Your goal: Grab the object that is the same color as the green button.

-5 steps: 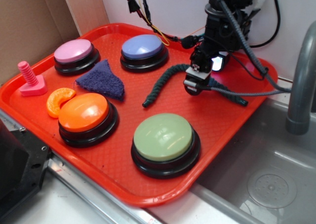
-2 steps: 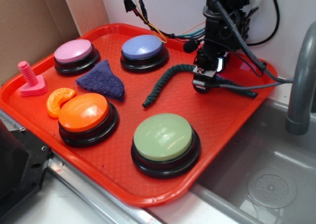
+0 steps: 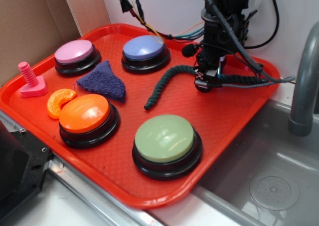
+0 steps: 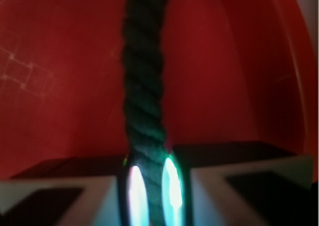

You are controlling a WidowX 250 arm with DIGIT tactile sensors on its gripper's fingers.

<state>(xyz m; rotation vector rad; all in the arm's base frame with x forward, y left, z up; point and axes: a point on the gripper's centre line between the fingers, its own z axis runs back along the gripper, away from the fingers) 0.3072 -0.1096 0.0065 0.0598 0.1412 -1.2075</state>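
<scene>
The object, a dark green twisted rope (image 3: pixel 164 84), lies wavy across the back of the red tray (image 3: pixel 224 121). My gripper (image 3: pixel 203 84) comes straight down onto the rope's middle. In the wrist view the rope (image 4: pixel 143 86) runs up from between the two glowing pads, and my gripper (image 4: pixel 151 196) is shut on it. The rope's left end rests on the tray; its right part stretches out toward the tray's right rim. The pale green button (image 3: pixel 165 137) on its black base stands at the tray's front, well apart from the gripper.
On the tray are a pink button (image 3: pixel 75 51), a blue button (image 3: pixel 143 47), an orange button (image 3: pixel 84 113), a dark blue fuzzy cloth (image 3: pixel 103 80), a pink bolt (image 3: pixel 31 80) and an orange slice (image 3: pixel 60 101). A sink (image 3: pixel 269 181) and grey faucet (image 3: pixel 304 86) lie right.
The gripper has shifted a little toward the back of the tray and come down onto the rope. The rope's right part has swung up and back toward the tray's right rim.
</scene>
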